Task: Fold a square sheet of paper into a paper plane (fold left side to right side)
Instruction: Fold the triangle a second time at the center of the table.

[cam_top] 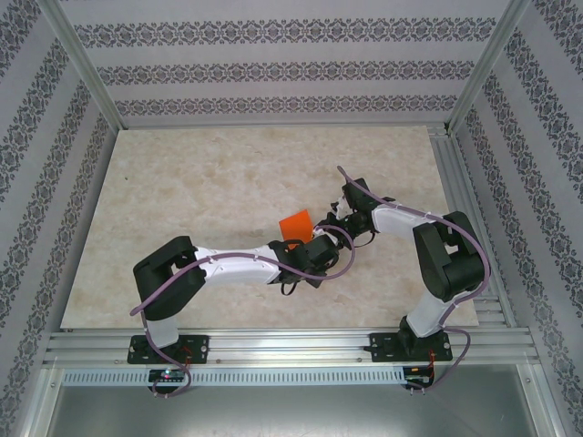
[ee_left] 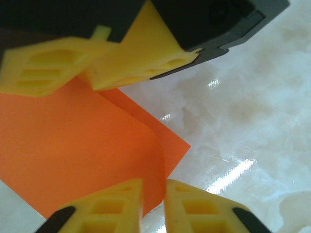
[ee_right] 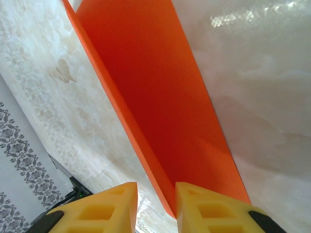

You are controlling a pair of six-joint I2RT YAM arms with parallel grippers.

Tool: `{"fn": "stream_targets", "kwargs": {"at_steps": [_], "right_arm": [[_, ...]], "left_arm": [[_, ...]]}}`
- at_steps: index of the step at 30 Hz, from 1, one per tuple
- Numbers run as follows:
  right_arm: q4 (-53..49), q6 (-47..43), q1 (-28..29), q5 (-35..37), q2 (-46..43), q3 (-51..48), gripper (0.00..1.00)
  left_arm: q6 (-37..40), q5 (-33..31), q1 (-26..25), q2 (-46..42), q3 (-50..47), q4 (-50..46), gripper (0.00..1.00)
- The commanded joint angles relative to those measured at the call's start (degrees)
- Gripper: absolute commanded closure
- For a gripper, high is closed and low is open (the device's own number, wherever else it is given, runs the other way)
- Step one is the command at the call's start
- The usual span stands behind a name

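Note:
The square sheet of paper (cam_top: 296,221) is bright orange and lies on the marble table right of centre. In the left wrist view the paper (ee_left: 73,145) has an upper layer curling over a lower one. That layer's edge runs into the narrow gap of my left gripper (ee_left: 154,194), which is closing on it. My left gripper (cam_top: 303,248) sits at the sheet's near side. My right gripper (cam_top: 330,223) is at its right side, and its yellow fingers (ee_left: 141,63) rest over the paper. In the right wrist view the paper (ee_right: 160,97) stretches away as a long strip with a raised flap. My right gripper (ee_right: 155,194) stands slightly open, the paper's corner against its right finger.
The marble table top (cam_top: 200,182) spreads wide to the left and back. An aluminium rail (cam_top: 291,344) carries both arm bases along the near edge. Patterned walls and metal posts (cam_top: 469,82) close in the sides and back.

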Motion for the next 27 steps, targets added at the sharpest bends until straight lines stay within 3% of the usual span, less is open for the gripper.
{"fn": "stream_targets", "kwargs": {"at_steps": [1, 5, 12, 20, 23, 27], "right_arm": [[-0.8, -0.8, 0.0, 0.4, 0.6, 0.9, 0.73], [-0.6, -0.8, -0.1, 0.5, 0.5, 1.1, 0.73], [-0.6, -1.3, -0.5, 1.5, -1.4, 1.2, 0.7], [0.2, -2.2, -4.0, 3.1, -9.0, -3.1, 0.54], [-0.2, -3.6, -4.8, 2.9, -11.6, -6.5, 0.55], [4.2, -2.3, -4.5, 2.3, -15.0, -13.1, 0.68]], "left_arm": [[0.7, 0.6, -0.6, -2.4, -1.5, 1.7, 0.89], [0.3, 2.7, 0.3, -4.1, -3.5, 4.0, 1.0], [-1.3, 8.0, 2.9, -7.3, -8.2, 9.6, 1.0], [-3.0, 15.1, 6.7, -10.0, -13.0, 15.9, 1.0], [-3.6, 18.6, 8.5, -10.4, -14.4, 18.8, 1.0], [-3.8, 21.7, 10.6, -10.1, -14.9, 20.3, 1.0]]}}
